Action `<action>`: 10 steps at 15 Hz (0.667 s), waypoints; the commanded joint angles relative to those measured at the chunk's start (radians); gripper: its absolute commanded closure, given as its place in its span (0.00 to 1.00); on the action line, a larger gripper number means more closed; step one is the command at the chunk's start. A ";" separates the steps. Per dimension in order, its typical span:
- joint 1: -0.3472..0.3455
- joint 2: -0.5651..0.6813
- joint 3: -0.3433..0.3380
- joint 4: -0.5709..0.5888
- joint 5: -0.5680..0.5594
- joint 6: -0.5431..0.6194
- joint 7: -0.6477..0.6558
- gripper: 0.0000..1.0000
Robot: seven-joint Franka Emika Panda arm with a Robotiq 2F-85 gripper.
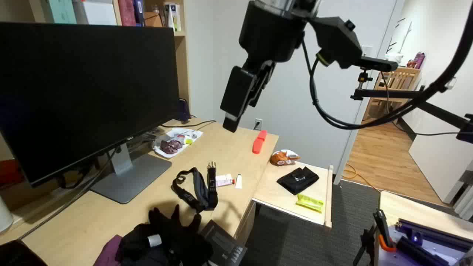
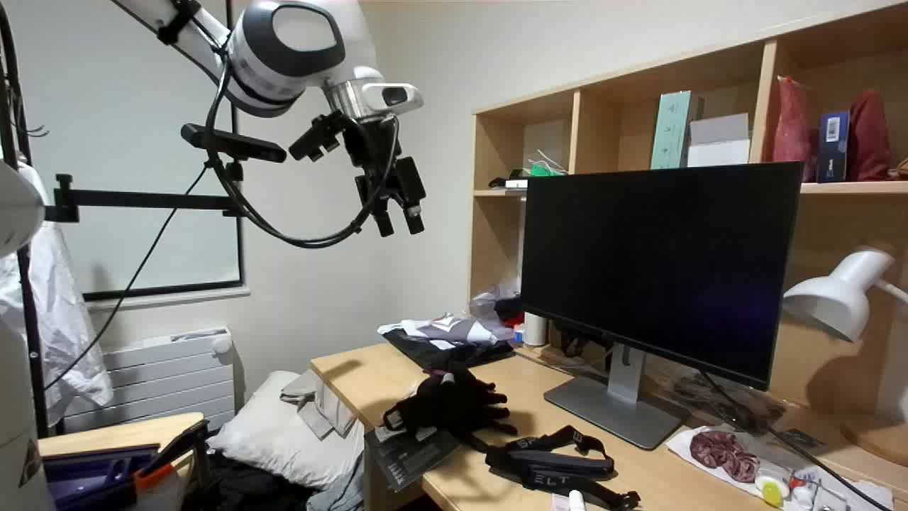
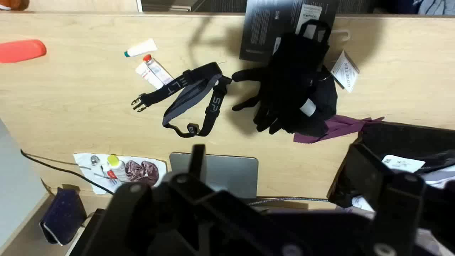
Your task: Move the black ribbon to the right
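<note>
The black ribbon is a floppy black strap with loops, loose tails, a grey pouch section, pale letters and a buckle. It lies on the desk in both exterior views (image 1: 201, 190) (image 2: 560, 466) and in the wrist view (image 3: 192, 97). It lies beside the black gloves. My gripper is high above the desk, well apart from the ribbon, in both exterior views (image 1: 241, 112) (image 2: 399, 223). In the wrist view my gripper (image 3: 280, 147) has its fingers wide apart with nothing between them. The ribbon appears beyond the left finger there.
Black gloves (image 3: 291, 89) lie partly on a dark card (image 3: 256, 32) at the desk edge. A large monitor (image 2: 660, 262) stands at the back. Small tubes (image 1: 224, 180) and a red case (image 1: 259, 142) lie on the desk. A lower wooden surface (image 1: 271, 181) holds a black pouch (image 1: 298, 181).
</note>
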 commanded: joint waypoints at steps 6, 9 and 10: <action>0.019 0.002 -0.019 0.002 -0.015 -0.004 0.011 0.00; 0.019 0.002 -0.019 0.002 -0.015 -0.004 0.011 0.00; 0.013 0.027 -0.018 0.009 -0.020 0.009 0.011 0.00</action>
